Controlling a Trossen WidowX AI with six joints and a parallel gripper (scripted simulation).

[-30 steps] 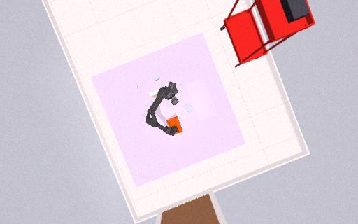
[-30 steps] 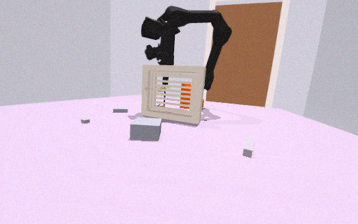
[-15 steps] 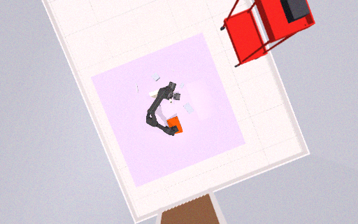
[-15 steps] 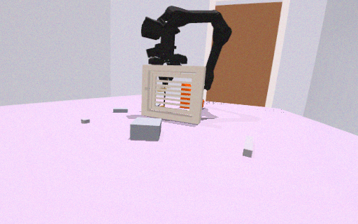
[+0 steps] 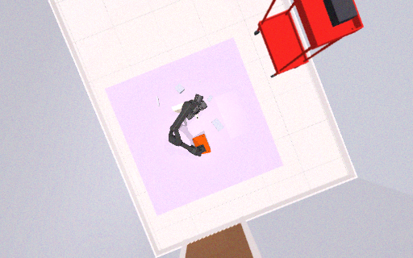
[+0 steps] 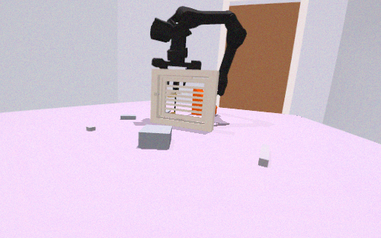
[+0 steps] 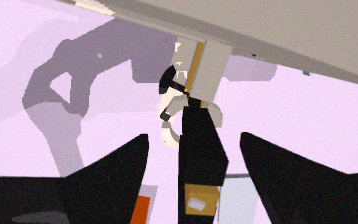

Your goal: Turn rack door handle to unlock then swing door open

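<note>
A brown door (image 5: 220,244) (image 6: 263,56) stands in pale grey walls (image 6: 50,52).

From where I'm standing, the rack's beige frame (image 5: 177,108) (image 6: 210,104) (image 7: 305,40) is upright on the lilac surface, a squarish border with pale horizontal slats (image 6: 184,106) showing through its opening. The handle (image 7: 203,145) is black, broad and tapering, with a brass-coloured block near one end. I can't tell how far the door (image 7: 215,70) is open.
</note>
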